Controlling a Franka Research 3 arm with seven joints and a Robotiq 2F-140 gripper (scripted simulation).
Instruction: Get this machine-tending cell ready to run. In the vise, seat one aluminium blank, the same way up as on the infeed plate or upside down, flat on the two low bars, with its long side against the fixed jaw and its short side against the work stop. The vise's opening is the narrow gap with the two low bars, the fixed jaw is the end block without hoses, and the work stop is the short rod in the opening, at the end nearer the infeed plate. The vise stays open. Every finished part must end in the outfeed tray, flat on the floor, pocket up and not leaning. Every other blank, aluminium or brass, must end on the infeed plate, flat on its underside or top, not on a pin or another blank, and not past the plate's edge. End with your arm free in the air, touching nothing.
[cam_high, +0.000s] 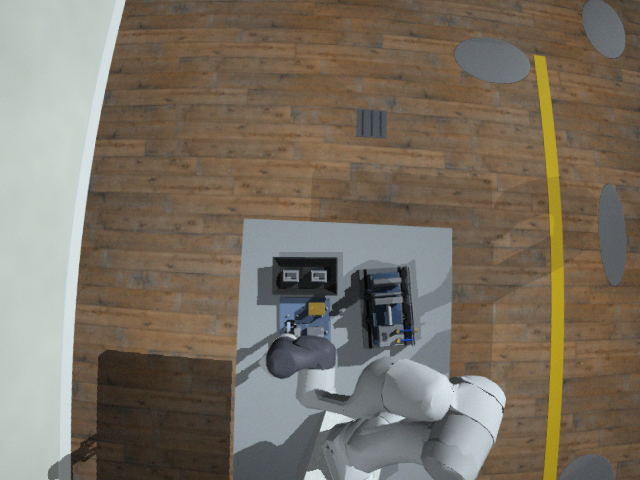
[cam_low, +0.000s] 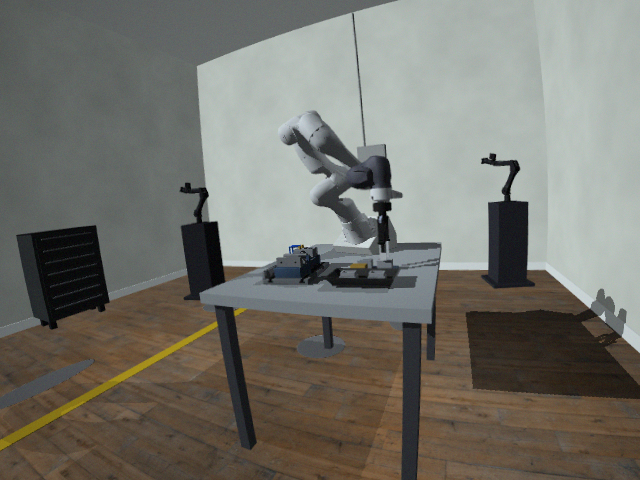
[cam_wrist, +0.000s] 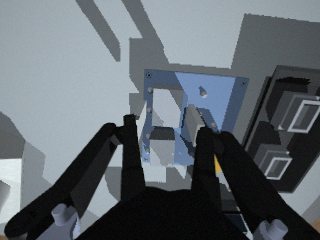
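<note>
Your claw (cam_wrist: 168, 127) hangs point-down over the near left part of the blue infeed plate (cam_wrist: 220, 95), its fingers partly spread and holding nothing. In the wrist view you see the 2 black fingers standing to either side of the grey aluminium blanks (cam_wrist: 162, 150) that lie on the plate; how many blanks lie there you cannot tell, as shadow cuts across them.

From above, the brass blank (cam_high: 316, 308) lies on the plate's far right part. Just beyond the plate is the black outfeed tray (cam_high: 305, 260), with 2 finished parts (cam_high: 290, 276) side by side on its floor, pockets up.

To the right, apart from the plate, you find the vise (cam_high: 387, 307) on the grey table (cam_high: 429, 248), its blue hoses at the end nearer the arm. Whether anything sits in its opening you cannot tell.
</note>
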